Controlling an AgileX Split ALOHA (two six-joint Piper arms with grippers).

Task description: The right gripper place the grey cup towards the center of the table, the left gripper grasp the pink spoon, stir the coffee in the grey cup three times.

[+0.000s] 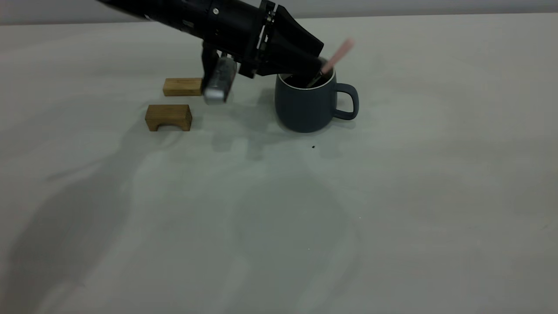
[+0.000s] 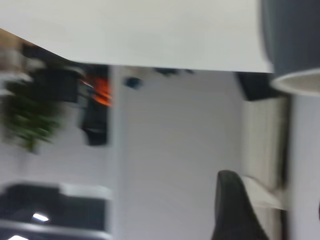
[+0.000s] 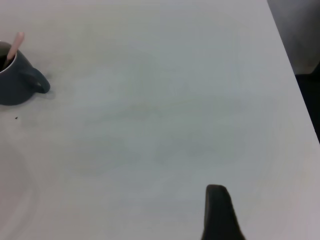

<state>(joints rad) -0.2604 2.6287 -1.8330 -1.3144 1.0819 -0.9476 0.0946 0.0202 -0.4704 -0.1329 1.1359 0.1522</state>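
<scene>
- Two small brown wooden blocks sit on the wide pale grey-white matte table [image 1: 392,196]: a flat block [image 1: 182,86] farther back and an arched block [image 1: 168,117] nearer the camera, both well to the left of the cup.
- One rounded dark slate-grey cup [image 1: 307,102] with a white rim stands upright near the table's middle, its loop handle pointing right; a tiny dark speck [image 1: 313,147] lies just in front of it.
- Black left gripper [image 1: 314,73] reaches down from the upper left, its tip at the cup's mouth, opening to let go of the slim pink spoon [image 1: 338,56].
- Pale pink spoon handle tilts up to the right; its lower end dips inside the cup.
- Dark coffee [image 1: 305,81] barely shows.
- Right gripper [image 3: 216,212]: one black finger shows, well apart from the cup; the gripper is wide open.
</scene>
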